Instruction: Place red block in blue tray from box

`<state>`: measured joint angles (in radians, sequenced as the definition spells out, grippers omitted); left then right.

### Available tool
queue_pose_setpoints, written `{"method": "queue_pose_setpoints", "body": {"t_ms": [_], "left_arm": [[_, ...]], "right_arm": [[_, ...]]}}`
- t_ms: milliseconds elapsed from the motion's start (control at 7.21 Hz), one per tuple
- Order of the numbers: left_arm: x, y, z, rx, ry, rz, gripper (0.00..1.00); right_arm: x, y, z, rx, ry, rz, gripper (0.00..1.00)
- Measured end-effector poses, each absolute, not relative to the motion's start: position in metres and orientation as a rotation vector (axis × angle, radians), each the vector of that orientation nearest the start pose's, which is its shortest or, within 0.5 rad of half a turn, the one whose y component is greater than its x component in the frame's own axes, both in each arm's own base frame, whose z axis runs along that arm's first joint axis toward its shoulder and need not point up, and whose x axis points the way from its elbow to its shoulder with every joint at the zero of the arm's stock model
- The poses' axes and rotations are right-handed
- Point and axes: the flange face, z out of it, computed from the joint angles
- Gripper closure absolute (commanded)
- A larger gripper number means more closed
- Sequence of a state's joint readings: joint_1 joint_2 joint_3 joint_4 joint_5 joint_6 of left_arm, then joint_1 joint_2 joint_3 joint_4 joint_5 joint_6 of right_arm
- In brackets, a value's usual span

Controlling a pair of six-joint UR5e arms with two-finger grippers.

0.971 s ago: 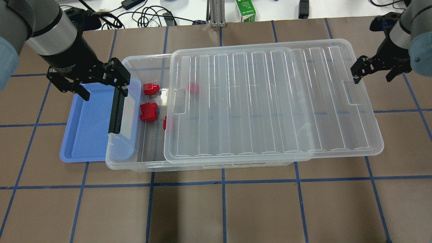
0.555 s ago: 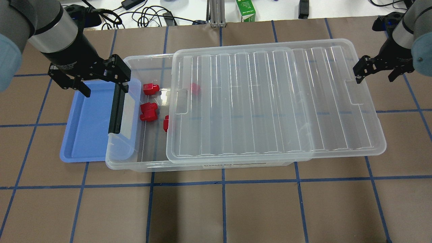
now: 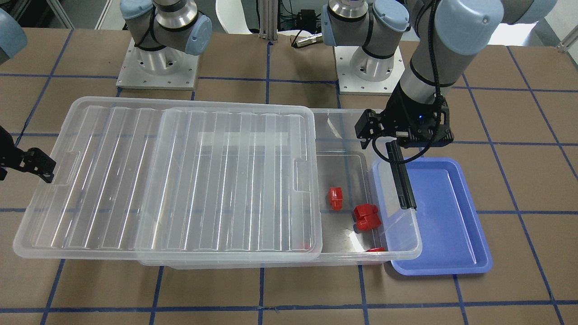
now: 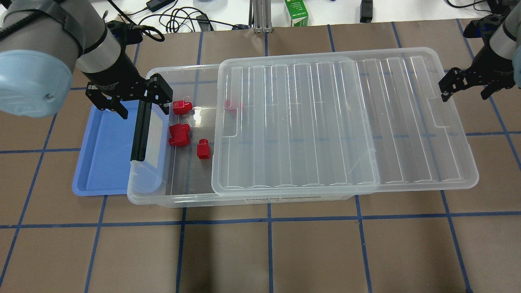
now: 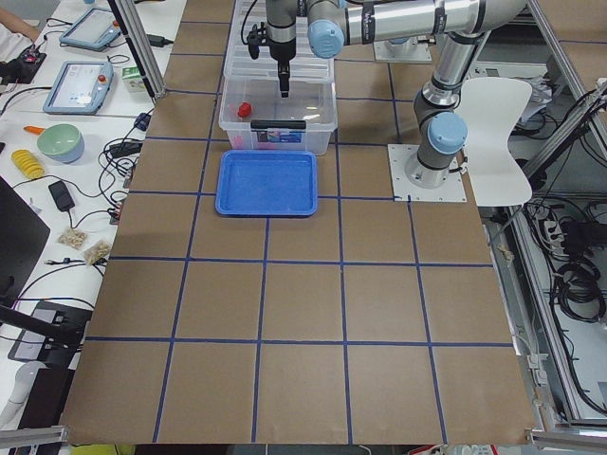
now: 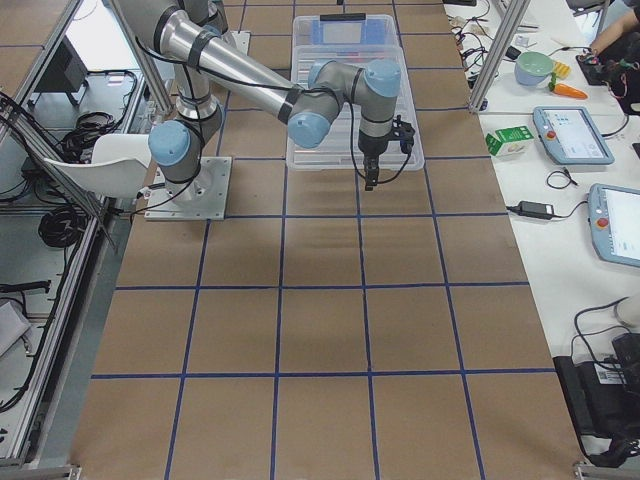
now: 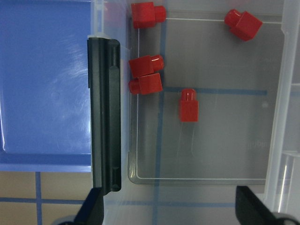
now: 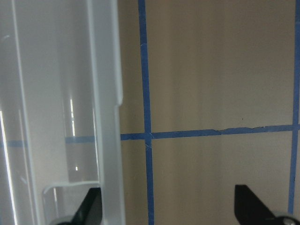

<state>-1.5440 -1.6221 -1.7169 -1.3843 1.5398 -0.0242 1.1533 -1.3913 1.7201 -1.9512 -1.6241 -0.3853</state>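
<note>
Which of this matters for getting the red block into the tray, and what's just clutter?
Job: red block; blue tray; box; lid; left gripper, open; right gripper, open.
Lying about: two-part red block; red block at the box's far wall; red block under the lid; green carton; cables.

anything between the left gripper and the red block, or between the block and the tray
Nothing visible covers the red block: the lid ends just beside it, and the left gripper, jaws open, hangs above the end of the box. Toward the tray stands the box wall with its latch bar, to be lifted over.
</note>
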Motion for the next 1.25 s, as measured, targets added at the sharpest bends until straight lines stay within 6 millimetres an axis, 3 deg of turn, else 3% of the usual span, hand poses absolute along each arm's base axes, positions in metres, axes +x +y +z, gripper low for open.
{"method": "queue_pose_setpoints", "body": {"t_ms": [416,1248], "left_arm": [[-0.141,-0.515,0.378,-0.033,3.171,0.039,0.22],[-0.156,-0.515,0.286,-0.05,3.168,0.075,0.22]], "right_arm": [[-0.112,-0.555,0.361,0.059,3.211,-0.041,0.0],[-0.12,-0.552,0.36,0.082,3.214,-0.032,0.0]]}}
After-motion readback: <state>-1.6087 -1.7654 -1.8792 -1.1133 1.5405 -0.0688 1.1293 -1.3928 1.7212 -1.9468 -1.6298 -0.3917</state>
